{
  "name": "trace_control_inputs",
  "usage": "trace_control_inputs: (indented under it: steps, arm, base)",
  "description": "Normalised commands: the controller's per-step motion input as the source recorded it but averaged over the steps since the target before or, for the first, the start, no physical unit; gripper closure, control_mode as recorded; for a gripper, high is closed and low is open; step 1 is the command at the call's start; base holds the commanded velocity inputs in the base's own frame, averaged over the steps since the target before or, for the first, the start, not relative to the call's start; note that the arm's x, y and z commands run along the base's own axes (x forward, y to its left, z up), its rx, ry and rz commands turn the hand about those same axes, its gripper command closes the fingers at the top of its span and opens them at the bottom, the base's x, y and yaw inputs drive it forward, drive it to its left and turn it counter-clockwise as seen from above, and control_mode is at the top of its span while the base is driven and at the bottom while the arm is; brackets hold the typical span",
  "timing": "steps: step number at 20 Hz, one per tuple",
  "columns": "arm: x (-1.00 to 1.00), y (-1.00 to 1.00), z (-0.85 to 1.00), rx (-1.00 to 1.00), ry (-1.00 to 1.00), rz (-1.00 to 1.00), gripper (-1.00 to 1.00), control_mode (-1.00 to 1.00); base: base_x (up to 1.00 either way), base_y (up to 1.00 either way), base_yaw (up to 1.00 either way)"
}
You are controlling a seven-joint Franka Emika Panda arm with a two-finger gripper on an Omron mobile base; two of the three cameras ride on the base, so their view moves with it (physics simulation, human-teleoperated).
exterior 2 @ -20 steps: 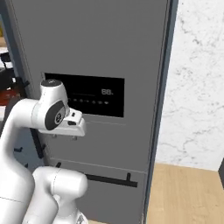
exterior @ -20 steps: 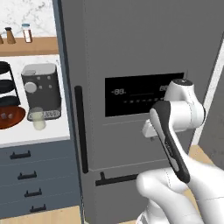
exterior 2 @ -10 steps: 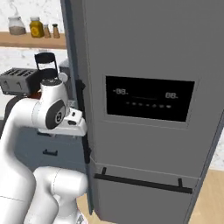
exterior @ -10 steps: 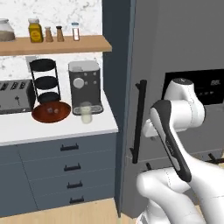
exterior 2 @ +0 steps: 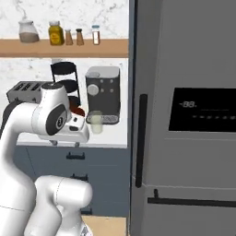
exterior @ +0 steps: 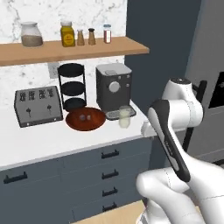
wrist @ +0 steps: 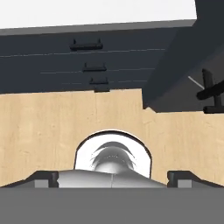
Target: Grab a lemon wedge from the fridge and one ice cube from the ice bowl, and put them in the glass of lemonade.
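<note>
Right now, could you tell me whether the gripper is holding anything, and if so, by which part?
Nothing is held. The gripper is open and empty in the hand view, its fingertips wide apart over the wooden floor.

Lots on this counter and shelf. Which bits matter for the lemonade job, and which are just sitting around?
For the job:
- ice bowl, two small pieces in it
- glass of lemonade
- fridge, doors shut
- hand, open and empty

Just lying about:
- toaster
- black tiered rack
- coffee machine
- shelf jars

White counter carries ice bowl, toaster, glass of lemonade.
</note>
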Motion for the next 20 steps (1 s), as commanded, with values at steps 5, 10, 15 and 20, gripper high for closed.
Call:
trace_control_inputs:
  steps: [5, 10, 15, 20]
  arm:
    - [0.00, 0.00, 0.00, 0.00, 0.00, 0.00, -1.00, 1.00]
    - [0.00, 0.00, 0.00, 0.00, 0.00, 0.00, -1.00, 1.00]
    - [0.06, 0.06, -0.01, 0.00, 0.00, -0.03, -1.00, -1.00]
    - [0.03, 0.08, -0.03, 0.00, 0.00, 0.00, -1.00, -1.00]
  base:
    - [0.77, 1.00, -0.52]
    - [0.78, 1.00, -0.52]
    - [0.51, 0.73, -0.34]
    - [0.00, 0.00, 0.00]
